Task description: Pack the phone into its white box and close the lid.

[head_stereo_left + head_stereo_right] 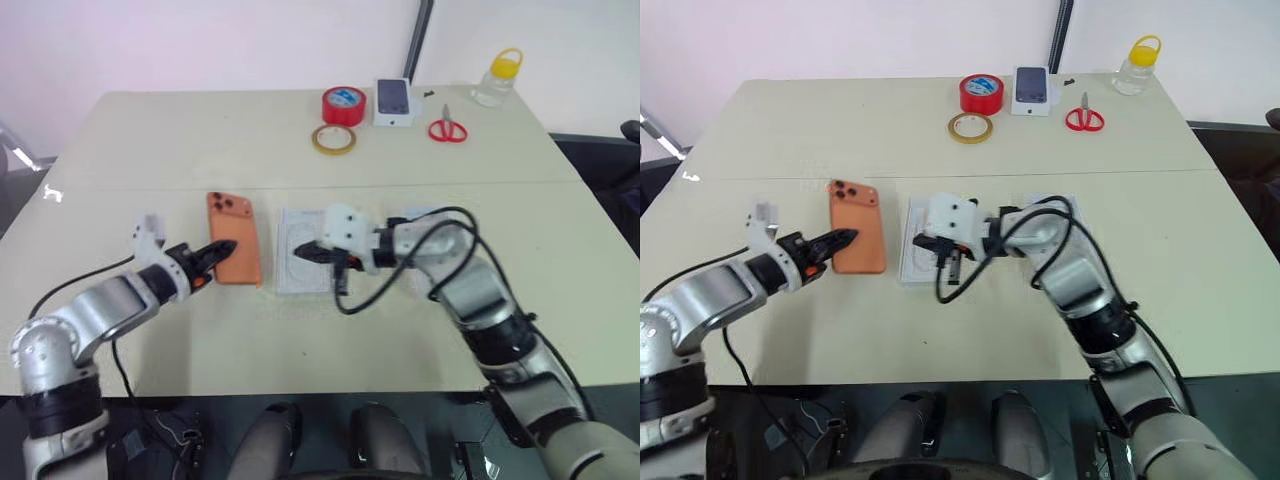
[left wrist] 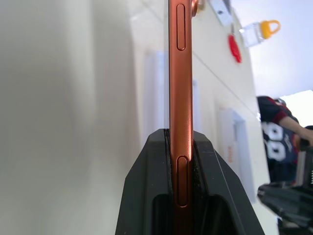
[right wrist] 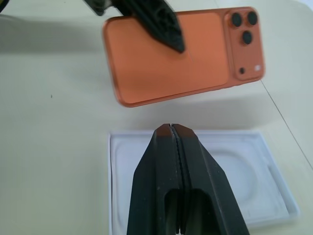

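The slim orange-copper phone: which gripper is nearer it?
Left. The left gripper is clamped on the slim orange-copper phone at its edge. The right gripper, shut and empty, hovers beside it over the shallow white box tray.

Both head views look forward and down from above the counter (image 1: 300, 330), sharing nearly the same scene, slightly offset sideways. The left wrist view looks along the left claw (image 2: 182, 161), very close to the phone (image 2: 181, 88) edge-on between its fingers. The right wrist view looks past the right claw (image 3: 170, 128) at that phone just beyond its tip.
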`<state>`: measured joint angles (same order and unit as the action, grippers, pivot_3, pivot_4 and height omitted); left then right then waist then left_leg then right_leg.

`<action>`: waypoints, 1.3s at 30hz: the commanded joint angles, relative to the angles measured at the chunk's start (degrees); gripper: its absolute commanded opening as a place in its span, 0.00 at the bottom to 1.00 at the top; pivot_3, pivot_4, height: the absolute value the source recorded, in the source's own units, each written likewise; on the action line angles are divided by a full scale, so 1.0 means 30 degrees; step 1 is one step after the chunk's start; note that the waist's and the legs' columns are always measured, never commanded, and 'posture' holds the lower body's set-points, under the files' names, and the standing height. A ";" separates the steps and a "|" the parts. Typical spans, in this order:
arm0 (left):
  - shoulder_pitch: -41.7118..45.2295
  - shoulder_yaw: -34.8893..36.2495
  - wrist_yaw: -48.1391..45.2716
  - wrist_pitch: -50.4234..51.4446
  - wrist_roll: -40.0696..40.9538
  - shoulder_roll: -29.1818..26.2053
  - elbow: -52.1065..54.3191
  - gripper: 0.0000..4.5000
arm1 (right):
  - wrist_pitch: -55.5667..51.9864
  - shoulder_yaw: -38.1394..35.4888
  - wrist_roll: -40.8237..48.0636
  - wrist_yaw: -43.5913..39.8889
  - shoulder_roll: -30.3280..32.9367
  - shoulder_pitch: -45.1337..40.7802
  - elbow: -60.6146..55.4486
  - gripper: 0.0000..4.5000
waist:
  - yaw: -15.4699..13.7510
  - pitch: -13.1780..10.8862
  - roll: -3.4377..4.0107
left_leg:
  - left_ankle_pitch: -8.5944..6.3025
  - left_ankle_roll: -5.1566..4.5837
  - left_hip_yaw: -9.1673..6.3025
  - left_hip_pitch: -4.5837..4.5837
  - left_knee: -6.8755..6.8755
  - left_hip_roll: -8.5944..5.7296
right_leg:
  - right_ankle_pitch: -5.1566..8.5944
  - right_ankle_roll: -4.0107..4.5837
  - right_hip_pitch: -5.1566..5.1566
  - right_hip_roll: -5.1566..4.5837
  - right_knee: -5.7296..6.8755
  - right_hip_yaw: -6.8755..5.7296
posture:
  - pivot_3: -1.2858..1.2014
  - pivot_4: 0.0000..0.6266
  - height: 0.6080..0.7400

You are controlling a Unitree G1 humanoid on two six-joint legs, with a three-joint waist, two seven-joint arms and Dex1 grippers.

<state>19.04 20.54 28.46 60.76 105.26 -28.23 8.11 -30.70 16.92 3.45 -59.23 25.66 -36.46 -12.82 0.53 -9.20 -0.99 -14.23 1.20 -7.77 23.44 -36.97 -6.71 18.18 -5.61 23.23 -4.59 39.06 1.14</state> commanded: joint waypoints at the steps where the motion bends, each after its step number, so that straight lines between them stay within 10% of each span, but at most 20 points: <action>1: 0.1307 -0.1515 -0.0065 -0.0789 0.0811 0.0435 -0.0430 0.01 | -0.0026 -0.0709 0.0432 0.0284 0.0743 0.0316 -0.0705 0.00 | 0.0093 0.0000 0.0000 | 0.0000 0.0000 0.0008 0.0000 0.0004 0.0003 | 0.0000 0.0000 0.0010 0.0002 0.0007 0.0008 | 0.52 0.24 1.00; 20: 0.2344 -0.4408 -0.1680 -0.0268 -0.1136 0.1798 -0.3202 0.01 | -0.0286 -0.0831 0.0809 0.1544 0.2364 0.1239 -0.1383 0.00 | 0.0068 -0.0015 -0.0022 | 0.0006 0.0007 0.0027 0.0010 0.0004 0.0021 | 0.0000 0.0000 0.0038 0.0016 0.0027 0.0029 | 0.52 0.24 1.00; 30: 0.2182 -0.4315 -0.1962 -0.0136 -0.1510 0.1487 -0.2799 0.99 | 0.0015 -0.0528 0.0808 0.1414 0.2383 0.1030 -0.1141 0.00 | 0.0060 -0.0015 -0.0022 | 0.0006 0.0006 0.0026 0.0009 0.0003 0.0022 | 0.0000 0.0000 0.0034 0.0017 0.0026 0.0029 | 0.52 0.24 1.00; 39: 0.2580 -0.4414 -0.3154 0.1039 -0.2554 -0.1165 -0.0560 0.99 | 0.0059 -0.0606 0.0783 0.1396 0.2526 0.1053 -0.1093 0.00 | 0.0057 -0.0017 -0.0025 | 0.0006 0.0007 0.0026 0.0008 0.0006 0.0025 | 0.0000 0.0000 0.0036 0.0020 0.0027 0.0030 | 0.52 0.24 1.00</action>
<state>25.54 6.87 20.65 63.18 97.79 -30.85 3.60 -31.66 15.51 5.33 -54.95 32.73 -32.39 -14.95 0.70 -9.25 -1.06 -14.21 1.22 -7.69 23.46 -36.95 -6.64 18.18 -5.61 23.34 -4.53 39.14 1.23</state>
